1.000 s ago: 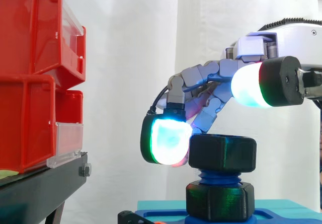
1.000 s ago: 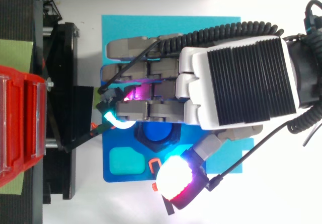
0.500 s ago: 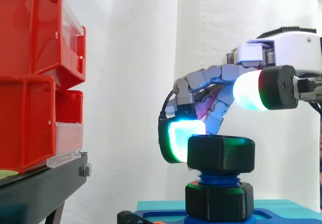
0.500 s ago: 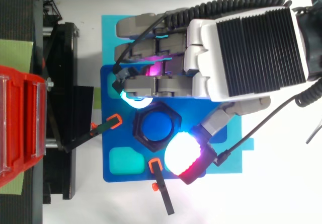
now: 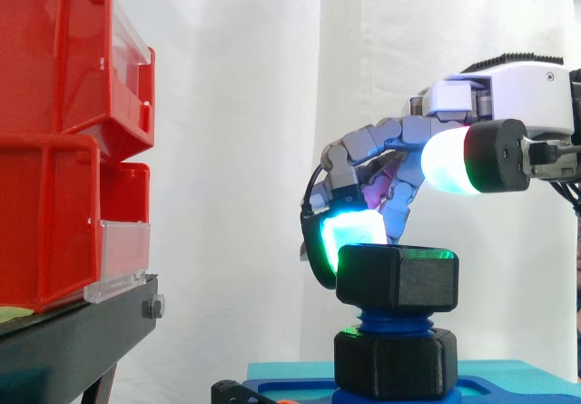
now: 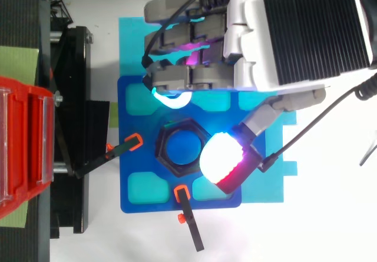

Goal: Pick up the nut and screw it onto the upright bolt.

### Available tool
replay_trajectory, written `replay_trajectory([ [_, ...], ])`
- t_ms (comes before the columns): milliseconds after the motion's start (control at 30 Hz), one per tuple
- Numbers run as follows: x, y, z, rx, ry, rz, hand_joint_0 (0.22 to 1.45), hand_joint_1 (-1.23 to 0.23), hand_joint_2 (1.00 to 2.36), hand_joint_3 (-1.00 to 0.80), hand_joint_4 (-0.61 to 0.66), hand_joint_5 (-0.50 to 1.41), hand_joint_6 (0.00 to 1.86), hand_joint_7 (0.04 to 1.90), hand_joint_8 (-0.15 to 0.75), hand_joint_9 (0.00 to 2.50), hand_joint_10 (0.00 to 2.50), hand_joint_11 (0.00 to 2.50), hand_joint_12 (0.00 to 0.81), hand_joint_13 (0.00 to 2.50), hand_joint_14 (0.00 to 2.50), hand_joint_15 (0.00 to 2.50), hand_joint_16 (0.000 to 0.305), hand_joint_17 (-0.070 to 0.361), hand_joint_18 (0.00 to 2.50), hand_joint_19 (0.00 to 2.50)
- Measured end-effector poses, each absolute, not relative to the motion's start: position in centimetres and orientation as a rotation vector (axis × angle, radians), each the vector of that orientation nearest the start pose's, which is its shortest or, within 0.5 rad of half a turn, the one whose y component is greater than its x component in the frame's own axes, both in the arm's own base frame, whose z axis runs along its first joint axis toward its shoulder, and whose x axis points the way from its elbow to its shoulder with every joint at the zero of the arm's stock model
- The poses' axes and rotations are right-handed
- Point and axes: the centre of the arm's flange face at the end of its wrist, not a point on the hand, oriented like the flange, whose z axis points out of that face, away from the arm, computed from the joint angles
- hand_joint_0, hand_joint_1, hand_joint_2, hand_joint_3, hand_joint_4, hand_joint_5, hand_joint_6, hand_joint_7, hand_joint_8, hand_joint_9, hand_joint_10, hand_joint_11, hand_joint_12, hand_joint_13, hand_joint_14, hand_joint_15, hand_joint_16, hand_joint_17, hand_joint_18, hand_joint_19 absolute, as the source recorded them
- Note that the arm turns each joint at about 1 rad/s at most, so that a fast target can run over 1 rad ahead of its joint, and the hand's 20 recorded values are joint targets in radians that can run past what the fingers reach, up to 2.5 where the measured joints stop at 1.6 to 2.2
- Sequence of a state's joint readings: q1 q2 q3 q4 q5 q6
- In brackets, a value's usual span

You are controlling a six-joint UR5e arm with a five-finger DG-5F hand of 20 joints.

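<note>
Hovering over the black hex nut (image 5: pixel 397 280), the hand (image 6: pixel 294 32) curls its fingers around nothing, one pad just beside its edge. The nut sits atop the upright blue bolt (image 5: pixel 395 320).

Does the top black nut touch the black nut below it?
No, blue bolt thread shows in the gap between the top nut and the lower nut.

Black hex nut (image 5: pixel 397 279) sits level atop upright blue bolt (image 5: pixel 396 320)
</note>
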State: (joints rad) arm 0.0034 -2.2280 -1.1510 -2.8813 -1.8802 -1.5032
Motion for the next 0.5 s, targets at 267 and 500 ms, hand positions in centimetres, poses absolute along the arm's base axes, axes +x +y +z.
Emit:
replay_trajectory([
  [267,74.2,-10.0,31.9,-0.208,1.516,0.302,0.53,-0.1,1.0,-0.5,0.24,-0.1,0.5,0.8,0.249,0.87,0.0,0.0,0.247,0.64,0.0,0.0,0.025,0.055,0.34,0.0],
  [500,74.6,-9.2,32.1,-0.218,1.486,0.305,0.53,-0.09,1.0,-0.5,0.22,-0.12,0.5,0.72,0.236,0.8,0.0,0.0,0.259,0.58,0.0,0.0,0.028,0.063,0.28,0.0],
])
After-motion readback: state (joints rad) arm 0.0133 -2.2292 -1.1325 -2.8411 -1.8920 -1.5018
